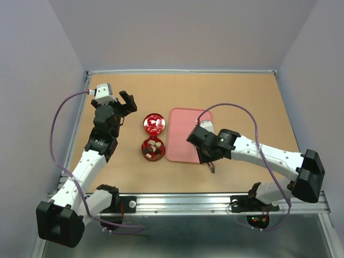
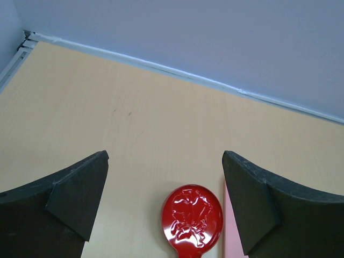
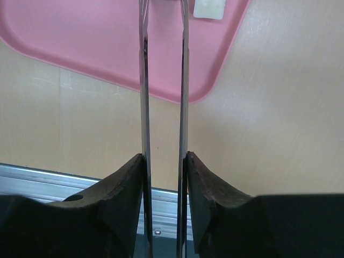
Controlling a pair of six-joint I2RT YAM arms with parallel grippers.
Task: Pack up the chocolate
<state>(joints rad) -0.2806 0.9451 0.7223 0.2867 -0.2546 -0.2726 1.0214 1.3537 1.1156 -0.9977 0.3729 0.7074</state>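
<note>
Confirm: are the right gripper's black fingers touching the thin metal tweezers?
Touching. The right wrist view shows the black fingers of the right gripper pressed against both outer blades of the thin metal tweezers, no gap.

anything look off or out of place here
Nothing is spilled or damaged. The red tin sits open with chocolates inside, and its lid lies flat beside it. One small cream-white piece, probably a chocolate, lies on the pink tray beside the tips of the tweezers clamped in the right gripper.
</note>
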